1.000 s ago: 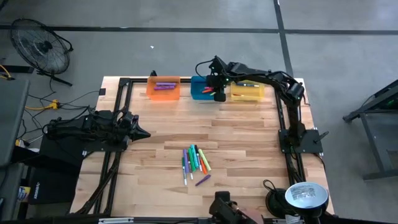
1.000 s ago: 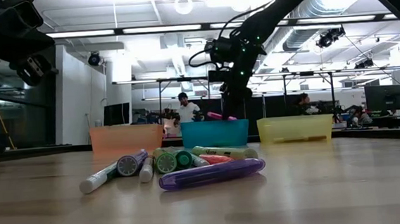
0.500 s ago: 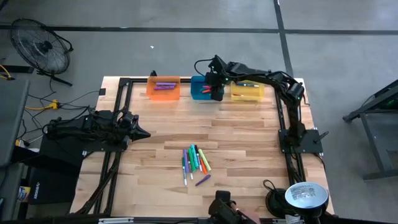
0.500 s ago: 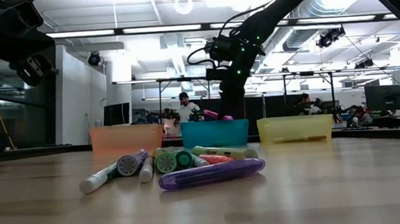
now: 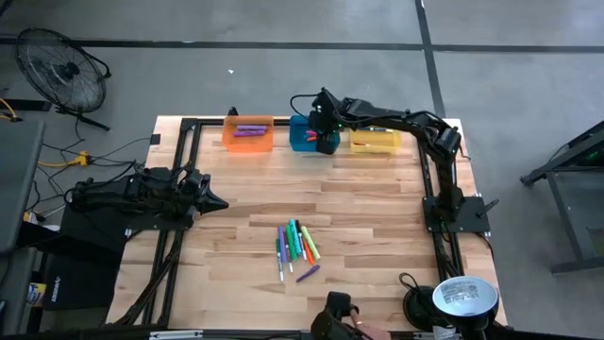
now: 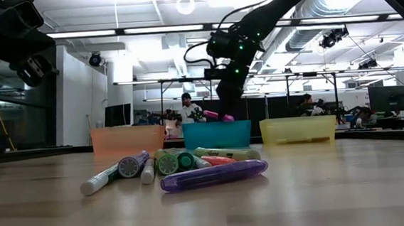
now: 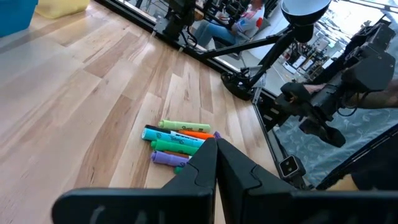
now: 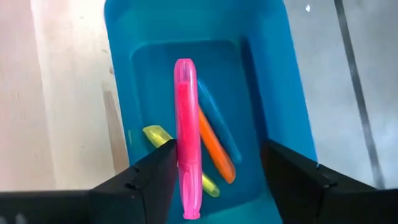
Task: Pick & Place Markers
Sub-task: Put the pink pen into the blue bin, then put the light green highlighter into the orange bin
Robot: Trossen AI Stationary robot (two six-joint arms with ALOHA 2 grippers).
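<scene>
Right fingers (image 8: 214,180) spread above blue bin (image 8: 273,81), pink marker (image 8: 185,137) alongside one finger

No text, label or number can be read anywhere.

From above, the right gripper (image 5: 322,142) covers much of the blue bin (image 5: 302,138), so its contents can only partly be made out there. In the right wrist view one finger (image 8: 146,177) hides part of a yellow marker (image 8: 159,138), and the pink marker (image 8: 185,137) overlaps an orange one (image 8: 216,147). At table height, the purple marker (image 6: 213,175) hides the far markers' lower bodies.
</scene>
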